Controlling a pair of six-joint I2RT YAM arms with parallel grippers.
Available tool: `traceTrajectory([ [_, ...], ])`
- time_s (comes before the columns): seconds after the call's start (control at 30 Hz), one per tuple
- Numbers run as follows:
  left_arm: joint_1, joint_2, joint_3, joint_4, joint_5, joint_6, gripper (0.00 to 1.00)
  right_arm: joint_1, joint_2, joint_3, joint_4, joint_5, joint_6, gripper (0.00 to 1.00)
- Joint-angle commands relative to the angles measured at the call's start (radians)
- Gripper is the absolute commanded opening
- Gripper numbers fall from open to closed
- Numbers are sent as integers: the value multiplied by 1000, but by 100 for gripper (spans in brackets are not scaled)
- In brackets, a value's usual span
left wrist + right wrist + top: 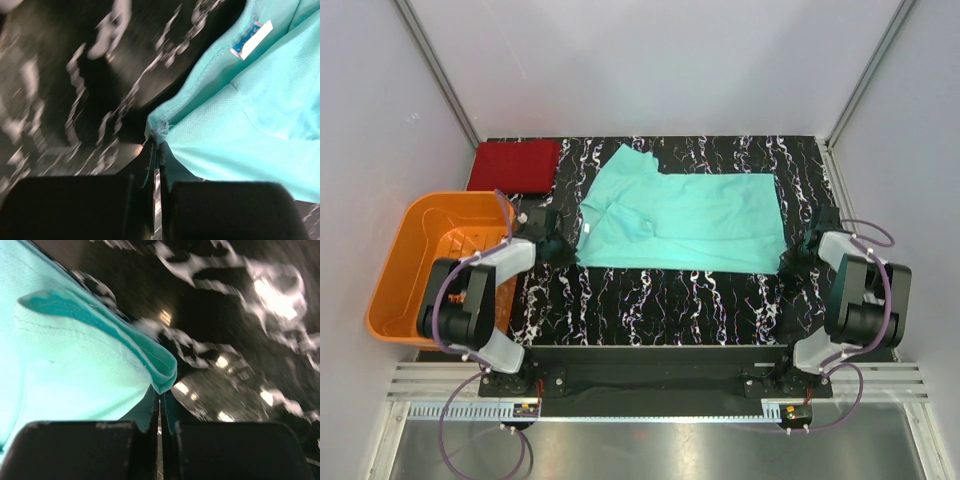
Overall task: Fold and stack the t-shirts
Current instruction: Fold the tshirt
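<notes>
A light teal-green t-shirt [690,220] lies spread across the black marbled table, partly folded, its collar to the left. A dark red t-shirt [515,165] sits folded at the back left corner. My left gripper [563,250] is at the teal shirt's near left corner and is shut on that corner [159,131]. My right gripper [788,262] is at the near right corner, shut on the doubled hem [165,380]. A white neck label [251,40] shows in the left wrist view.
An orange slatted basket [405,270] stands on the table's left side, beside the left arm. Grey walls close in the back and sides. The table's near strip [660,305] in front of the shirt is bare black marble pattern.
</notes>
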Motion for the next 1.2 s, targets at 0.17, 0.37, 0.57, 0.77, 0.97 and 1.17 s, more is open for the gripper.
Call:
traceTrajectory([
  [0.17, 4, -292, -201, -140, -102, -66, 0, -5, -220, -136, -153, 52, 50, 0],
  [0.37, -69, -506, -254, -206, -114, -94, 57, -5, -296, -50, -238, 52, -30, 23],
  [0.57, -181, -526, -117, -229, -109, -27, 56, -5, -425, 8, -242, 19, -109, 67],
  [0.77, -223, -403, -4, -165, -6, 93, 41, -2, -311, 20, -107, -179, -125, 54],
  [0.97, -246, -397, -39, -50, 40, 43, 40, 6, -147, 49, 11, -271, -74, 32],
  [1.17, -266, -248, 24, 3, 97, 47, 35, 6, -4, 95, 41, -220, -45, 16],
])
